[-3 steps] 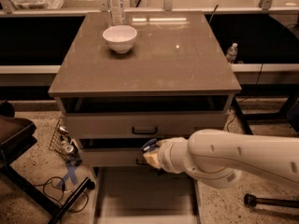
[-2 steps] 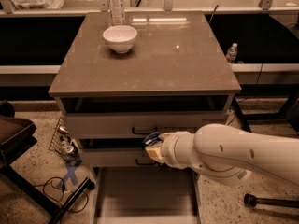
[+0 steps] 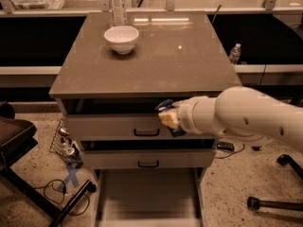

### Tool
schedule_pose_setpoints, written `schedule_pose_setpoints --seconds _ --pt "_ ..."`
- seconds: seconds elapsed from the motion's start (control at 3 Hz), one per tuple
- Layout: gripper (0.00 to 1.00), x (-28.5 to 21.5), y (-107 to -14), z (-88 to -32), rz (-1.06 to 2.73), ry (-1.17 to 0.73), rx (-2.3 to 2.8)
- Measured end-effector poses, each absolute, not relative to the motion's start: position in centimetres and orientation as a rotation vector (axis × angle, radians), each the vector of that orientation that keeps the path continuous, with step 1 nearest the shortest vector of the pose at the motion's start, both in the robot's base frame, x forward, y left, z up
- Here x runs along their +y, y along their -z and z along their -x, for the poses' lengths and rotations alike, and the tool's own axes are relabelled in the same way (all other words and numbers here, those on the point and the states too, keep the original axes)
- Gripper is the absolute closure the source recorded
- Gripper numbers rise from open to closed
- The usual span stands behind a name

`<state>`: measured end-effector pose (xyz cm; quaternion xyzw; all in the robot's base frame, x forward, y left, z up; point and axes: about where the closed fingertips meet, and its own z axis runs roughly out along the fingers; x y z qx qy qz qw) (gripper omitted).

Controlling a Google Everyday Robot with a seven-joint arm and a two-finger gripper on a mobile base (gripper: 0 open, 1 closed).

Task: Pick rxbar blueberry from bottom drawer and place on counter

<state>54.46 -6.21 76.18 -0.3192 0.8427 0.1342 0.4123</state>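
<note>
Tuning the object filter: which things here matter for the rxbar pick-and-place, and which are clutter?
Job: gripper in front of the upper drawers; rxbar blueberry in it; bottom drawer; counter.
Clutter: white bowl; water bottle; small bottle; floor cables.

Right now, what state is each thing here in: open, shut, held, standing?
bottom drawer: pulled open, its floor looks bare.
two upper drawers: pushed in, or nearly so.
gripper: in front of the upper drawers, just below the counter edge, shut on the bar.
rxbar blueberry: held in the gripper, not yet on the counter.
white bowl: upright on the counter.
bottle: upright at the counter's back edge.
</note>
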Motion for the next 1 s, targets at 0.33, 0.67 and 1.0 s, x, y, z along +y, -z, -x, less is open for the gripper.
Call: schedule_pose_setpoints --seconds 0.33,0.67,1.0 --pt "1.0 -8.8 -79.1 -56.2 0.748 -0.285 2.137" --pt "1.0 -8.7 -78.8 -55.3 0.747 -0.287 2.141" --pt "1.0 -10.2 -82.1 -55.0 0.704 -0.246 2.123"
